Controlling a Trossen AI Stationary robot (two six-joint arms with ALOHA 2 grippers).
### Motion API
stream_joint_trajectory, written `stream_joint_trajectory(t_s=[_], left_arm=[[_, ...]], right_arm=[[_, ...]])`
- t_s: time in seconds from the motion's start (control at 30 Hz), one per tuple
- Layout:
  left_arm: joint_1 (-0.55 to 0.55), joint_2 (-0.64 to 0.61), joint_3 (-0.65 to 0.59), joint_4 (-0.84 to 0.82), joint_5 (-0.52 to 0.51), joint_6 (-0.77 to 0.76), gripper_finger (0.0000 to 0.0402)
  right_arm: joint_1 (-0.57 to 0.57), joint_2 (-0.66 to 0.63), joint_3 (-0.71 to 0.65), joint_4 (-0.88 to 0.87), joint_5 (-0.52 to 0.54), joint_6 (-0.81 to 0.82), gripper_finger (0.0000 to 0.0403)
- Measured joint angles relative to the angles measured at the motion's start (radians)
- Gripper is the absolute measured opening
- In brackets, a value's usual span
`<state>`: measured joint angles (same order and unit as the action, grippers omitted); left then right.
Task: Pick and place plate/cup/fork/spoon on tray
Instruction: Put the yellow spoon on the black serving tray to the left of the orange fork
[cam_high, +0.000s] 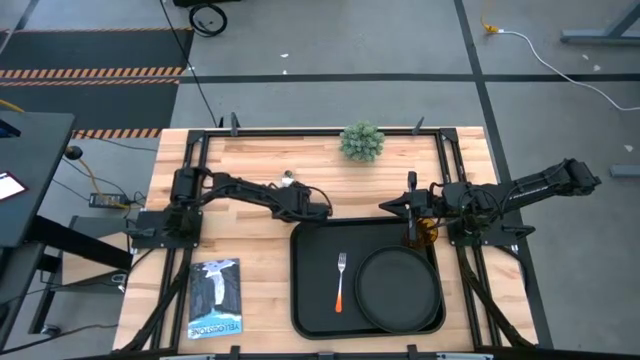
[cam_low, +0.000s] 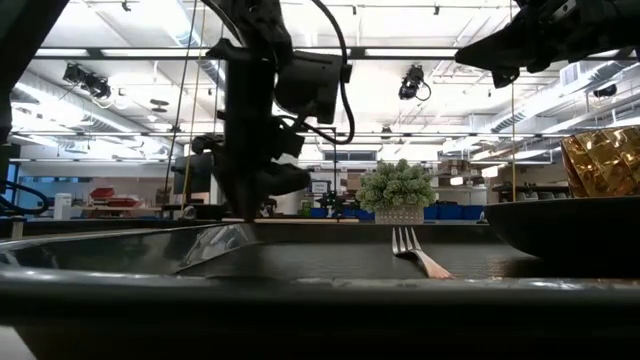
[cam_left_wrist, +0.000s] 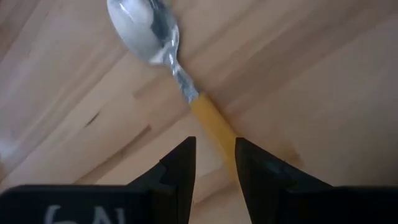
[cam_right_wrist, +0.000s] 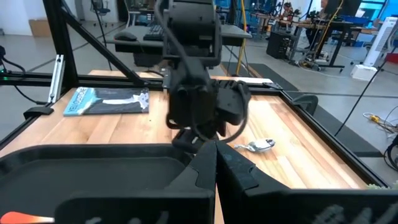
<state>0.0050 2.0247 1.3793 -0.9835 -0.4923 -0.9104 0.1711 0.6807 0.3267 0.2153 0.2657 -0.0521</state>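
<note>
The spoon (cam_left_wrist: 146, 28) lies flat on the wood table just beyond the tray's (cam_high: 310, 300) far left corner, its silver bowl (cam_high: 288, 180) pointing away from the tray. My left gripper (cam_left_wrist: 214, 158) hangs open just above the spoon, slanting down, with a finger on either side of the orange handle (cam_left_wrist: 211, 121). On the tray lie the fork (cam_high: 340, 280) and the round black plate (cam_high: 400, 290). The amber cup (cam_high: 421, 233) stands at the tray's far right corner. Above the cup my right gripper (cam_high: 392, 207) is shut on nothing.
A small potted plant (cam_high: 362, 142) stands at the table's far edge, in the middle. A magazine (cam_high: 215, 297) lies near the front edge, left of the tray. Bare wood stretches around the spoon.
</note>
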Motion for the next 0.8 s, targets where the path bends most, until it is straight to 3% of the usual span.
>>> stream_joint_trajectory(t_s=[0.3, 0.5, 0.8], left_arm=[[0.067, -0.014, 0.0, 0.035, -0.002, 0.058, 0.012], [0.084, -0.051, -0.004, -0.006, -0.074, 0.067, 0.012], [0.111, -0.148, -0.21, 0.159, -0.038, 0.015, 0.012]], right_arm=[[0.0, 0.0, 0.0, -0.001, 0.0, 0.007, 0.0008], [0.0, 0.0, 0.0, -0.002, 0.0, 0.006, 0.0008], [0.0, 0.0, 0.0, 0.001, 0.001, 0.006, 0.0008]])
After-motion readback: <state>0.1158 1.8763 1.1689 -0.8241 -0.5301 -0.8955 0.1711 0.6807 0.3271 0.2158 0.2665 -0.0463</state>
